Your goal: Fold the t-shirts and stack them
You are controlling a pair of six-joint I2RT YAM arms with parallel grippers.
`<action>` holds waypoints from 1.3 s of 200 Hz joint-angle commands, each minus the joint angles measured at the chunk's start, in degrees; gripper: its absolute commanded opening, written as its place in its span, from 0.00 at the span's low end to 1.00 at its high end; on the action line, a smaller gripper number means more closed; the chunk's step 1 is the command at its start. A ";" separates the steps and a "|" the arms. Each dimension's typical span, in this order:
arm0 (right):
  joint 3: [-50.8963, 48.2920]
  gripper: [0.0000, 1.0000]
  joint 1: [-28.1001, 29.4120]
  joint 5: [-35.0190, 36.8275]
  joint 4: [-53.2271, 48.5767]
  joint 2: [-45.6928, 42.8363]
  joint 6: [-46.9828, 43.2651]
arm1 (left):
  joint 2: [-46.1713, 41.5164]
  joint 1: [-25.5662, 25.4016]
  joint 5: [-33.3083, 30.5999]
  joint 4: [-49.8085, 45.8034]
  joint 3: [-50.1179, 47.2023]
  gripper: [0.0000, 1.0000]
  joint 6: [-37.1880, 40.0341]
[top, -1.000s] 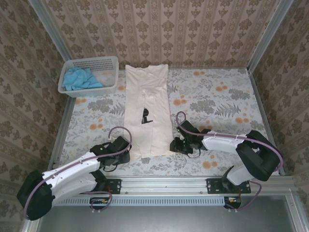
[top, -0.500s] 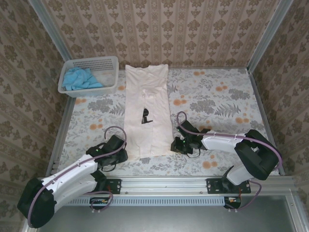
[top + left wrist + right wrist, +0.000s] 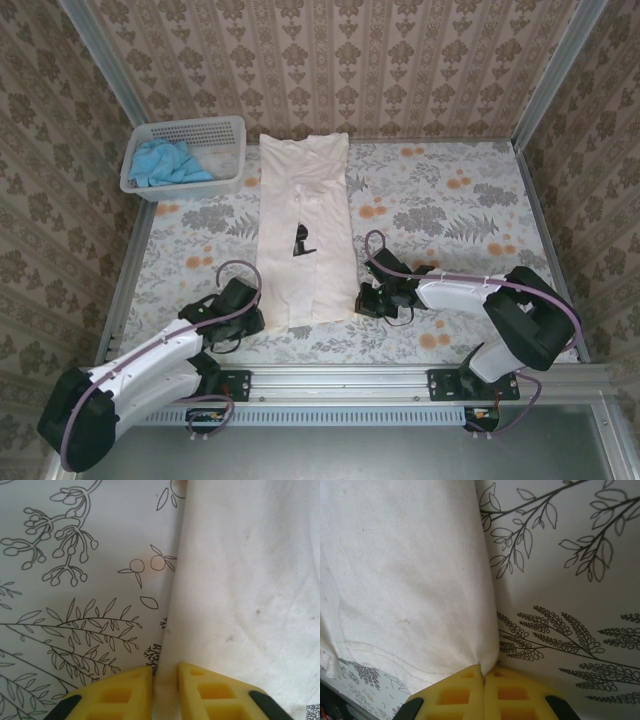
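Cream-white shirt (image 3: 405, 580), corner pinched in right end effector (image 3: 484, 670)

A fixed camera, high and behind, looks down over the whole floral table (image 3: 450, 200), arm bases (image 3: 232, 383) along the frame's bottom. Each wrist camera peers past its yellow fingers (image 3: 117, 695) at close range on a near corner of the cream shirt (image 3: 305, 240), lower centre overhead.

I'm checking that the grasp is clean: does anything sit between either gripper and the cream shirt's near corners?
Nothing visible does. The right gripper is shut directly on a corner of the cream shirt, and the left gripper straddles its edge with cloth between the fingers.
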 commanded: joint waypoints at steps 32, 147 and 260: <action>-2.26 0.00 0.82 0.26 -4.16 -3.70 -0.58 | 5.08 -0.83 12.64 15.76 -2.04 0.00 1.82; -18.23 0.00 5.18 3.67 -15.11 -34.84 10.69 | -1.86 -16.83 13.69 2.03 1.28 0.00 -0.13; 6.07 0.00 -7.50 4.33 -14.69 -20.90 -1.10 | -0.16 8.23 20.73 0.53 15.37 0.00 8.69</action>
